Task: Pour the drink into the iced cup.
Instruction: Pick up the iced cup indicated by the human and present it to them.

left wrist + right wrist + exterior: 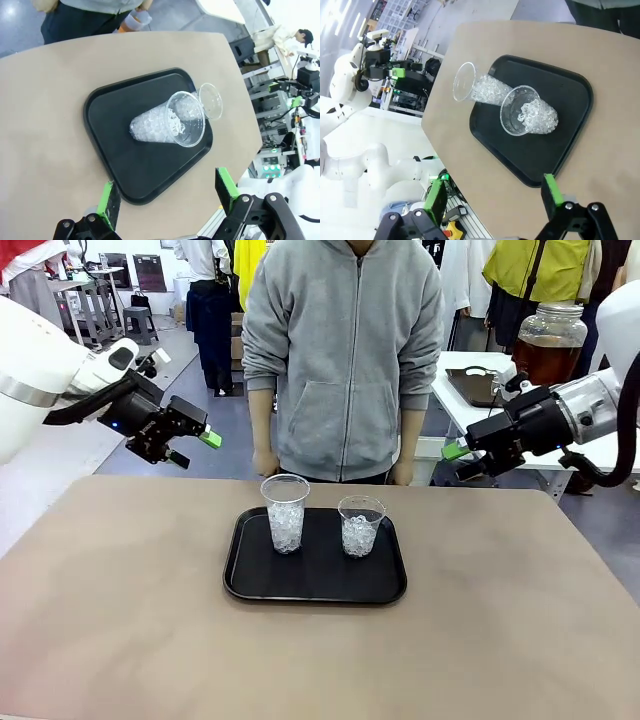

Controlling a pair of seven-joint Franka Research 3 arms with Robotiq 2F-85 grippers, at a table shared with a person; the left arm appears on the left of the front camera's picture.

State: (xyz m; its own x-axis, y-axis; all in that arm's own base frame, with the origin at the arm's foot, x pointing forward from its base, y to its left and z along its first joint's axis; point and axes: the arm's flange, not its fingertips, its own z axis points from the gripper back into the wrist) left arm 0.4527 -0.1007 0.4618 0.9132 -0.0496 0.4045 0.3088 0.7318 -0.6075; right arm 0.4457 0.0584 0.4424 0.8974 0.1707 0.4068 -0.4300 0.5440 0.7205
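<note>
Two clear plastic cups holding ice stand upright on a black tray [250, 585] at the table's middle: a taller cup [285, 512] on the left and a shorter cup [360, 525] on the right. The amber drink fills a large glass jar [548, 340] on a white table at the back right. My left gripper [195, 449] hovers open, high above the table's far left. My right gripper [460, 460] hovers open at the far right. In the left wrist view the taller cup [167, 122] lies beyond my open fingers [107, 200]. The right wrist view has the shorter cup [527, 116] nearest.
A person in a grey hoodie [345, 350] stands at the table's far edge behind the tray, hands hanging by the edge. The tan tabletop [120, 620] is bare around the tray. Other people and furniture fill the background.
</note>
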